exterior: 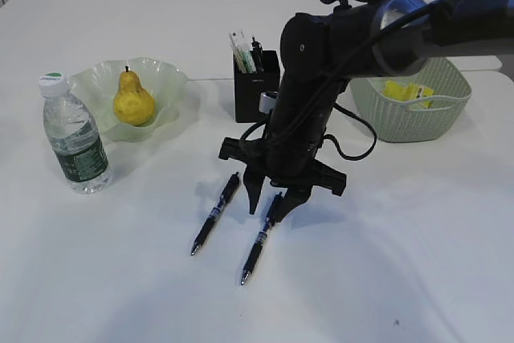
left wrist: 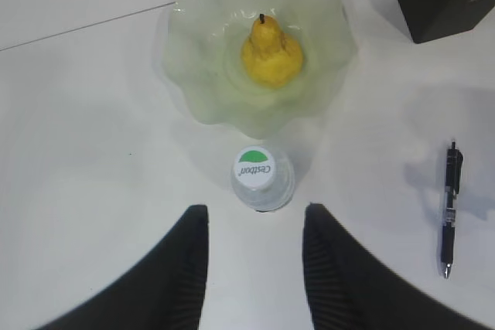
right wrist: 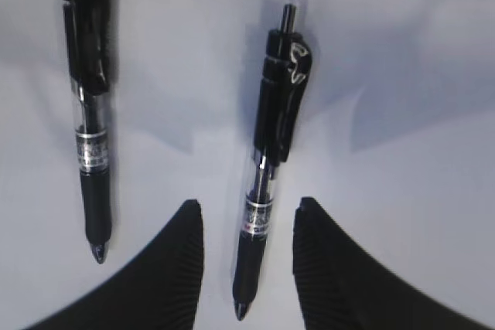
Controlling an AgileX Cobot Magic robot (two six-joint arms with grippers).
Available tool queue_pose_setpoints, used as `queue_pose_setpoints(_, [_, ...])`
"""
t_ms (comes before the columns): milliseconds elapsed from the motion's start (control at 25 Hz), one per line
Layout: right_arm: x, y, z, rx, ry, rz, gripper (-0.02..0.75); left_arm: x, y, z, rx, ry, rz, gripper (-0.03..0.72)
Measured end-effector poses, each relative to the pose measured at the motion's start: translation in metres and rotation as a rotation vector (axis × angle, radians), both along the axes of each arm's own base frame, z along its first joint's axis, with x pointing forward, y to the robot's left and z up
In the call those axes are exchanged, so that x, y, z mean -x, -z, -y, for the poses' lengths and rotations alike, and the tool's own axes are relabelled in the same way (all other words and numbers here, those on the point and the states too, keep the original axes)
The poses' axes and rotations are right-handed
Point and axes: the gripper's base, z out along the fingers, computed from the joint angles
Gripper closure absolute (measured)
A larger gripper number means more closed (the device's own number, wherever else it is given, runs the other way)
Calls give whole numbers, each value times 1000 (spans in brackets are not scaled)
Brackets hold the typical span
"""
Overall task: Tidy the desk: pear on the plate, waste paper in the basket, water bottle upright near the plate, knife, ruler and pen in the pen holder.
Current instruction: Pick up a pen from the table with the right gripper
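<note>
Two black pens lie on the white table. My right gripper [exterior: 269, 201] is open and straddles the right pen [exterior: 259, 245], whose barrel lies between the fingers [right wrist: 247, 226] in the right wrist view [right wrist: 267, 168]. The left pen [exterior: 215, 214] lies beside it [right wrist: 91, 113]. My left gripper [left wrist: 255, 210] is open and empty, high above the upright water bottle [left wrist: 261, 175] [exterior: 74, 138], which stands next to the plate. The yellow pear [exterior: 132, 100] sits on the wavy green plate [exterior: 169, 78]. The black pen holder [exterior: 255, 90] holds a pale strip and dark items; I cannot pick out the ruler.
The grey-green basket [exterior: 411, 110] stands at the right with yellow paper scraps [exterior: 408, 91] inside. The right arm reaches in from the upper right, passing in front of the pen holder. The left arm does not show in the exterior view.
</note>
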Motion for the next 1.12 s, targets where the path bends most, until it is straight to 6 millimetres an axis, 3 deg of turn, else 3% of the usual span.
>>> queue_pose_setpoints(560, [-2,17,-2,4,14,-24,418,0,0,0,-2,-1,1,403])
queue_pose_setpoints(1120, [-2,20,-2,9,17,-32,417,0,0,0,-2,-1,1,403])
